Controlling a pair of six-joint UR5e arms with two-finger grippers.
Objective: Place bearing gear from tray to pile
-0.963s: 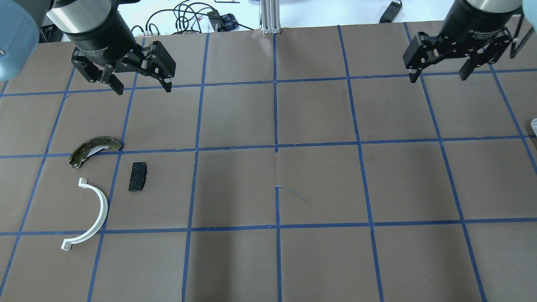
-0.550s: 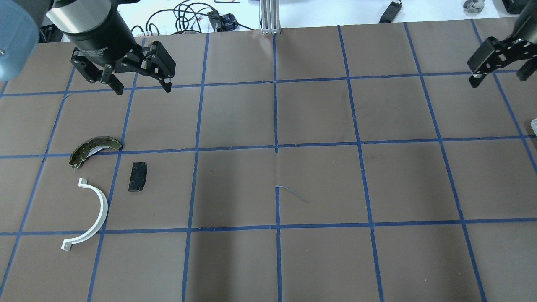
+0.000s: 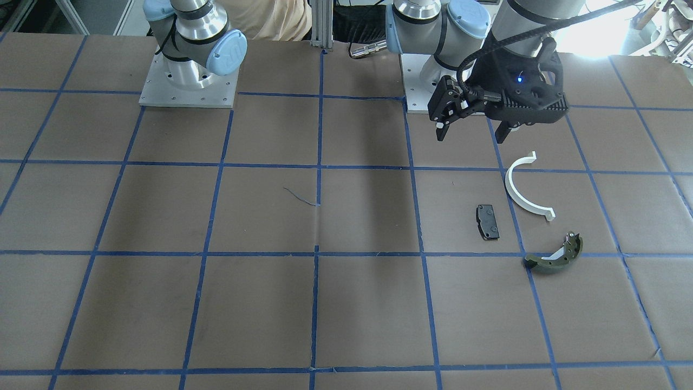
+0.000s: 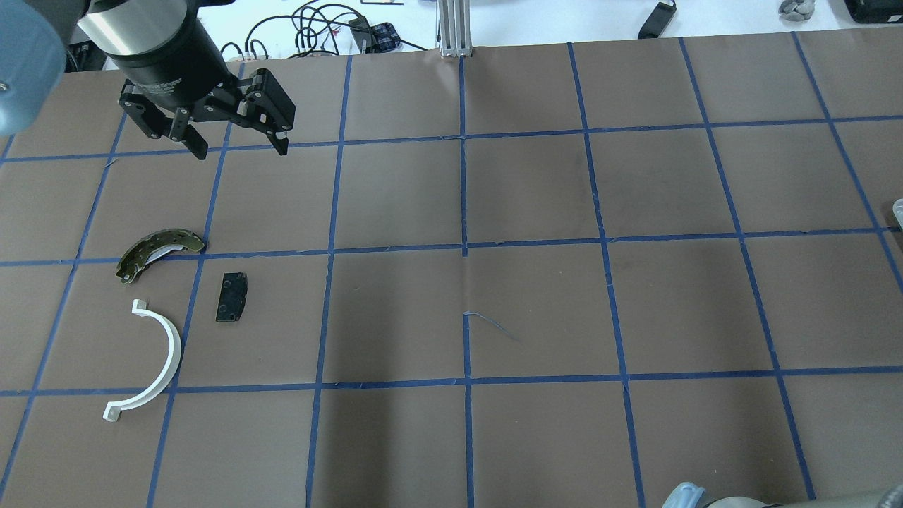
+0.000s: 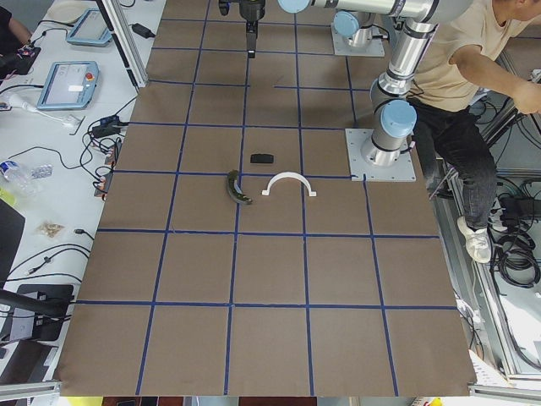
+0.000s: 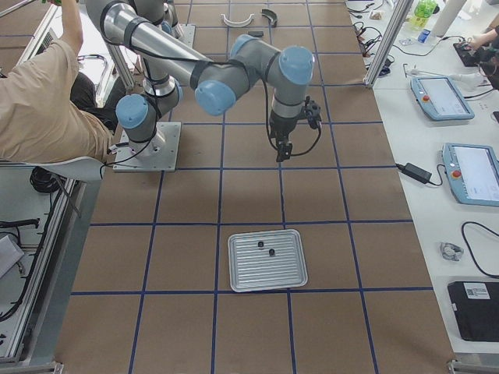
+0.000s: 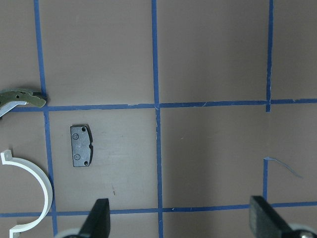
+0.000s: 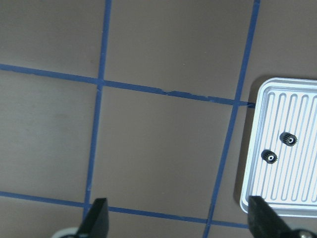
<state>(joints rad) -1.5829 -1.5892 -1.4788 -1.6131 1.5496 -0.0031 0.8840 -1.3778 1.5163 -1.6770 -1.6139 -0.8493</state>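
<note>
The pile lies on the brown mat: a white half-ring (image 4: 173, 346), a black pad (image 4: 232, 297) and an olive brake shoe (image 4: 156, 250). They also show in the front view as the half-ring (image 3: 509, 187), the pad (image 3: 488, 221) and the shoe (image 3: 555, 260). My left gripper (image 4: 240, 149) hangs open and empty above the mat, beyond the pile. The metal tray (image 8: 297, 183) holds two small black bearing gears (image 8: 288, 139) (image 8: 270, 156). My right gripper (image 8: 181, 220) is open and empty, short of the tray (image 6: 288, 269), and out of the overhead view.
An aluminium post (image 4: 455, 28) and cables stand at the table's far edge. A loose tape end (image 4: 490, 324) lies mid-table. A person (image 6: 47, 101) sits behind the robot bases. Tablets (image 6: 472, 171) lie on the side table.
My right gripper has moved right, out of the overhead view. The left gripper and the pile have not moved.
</note>
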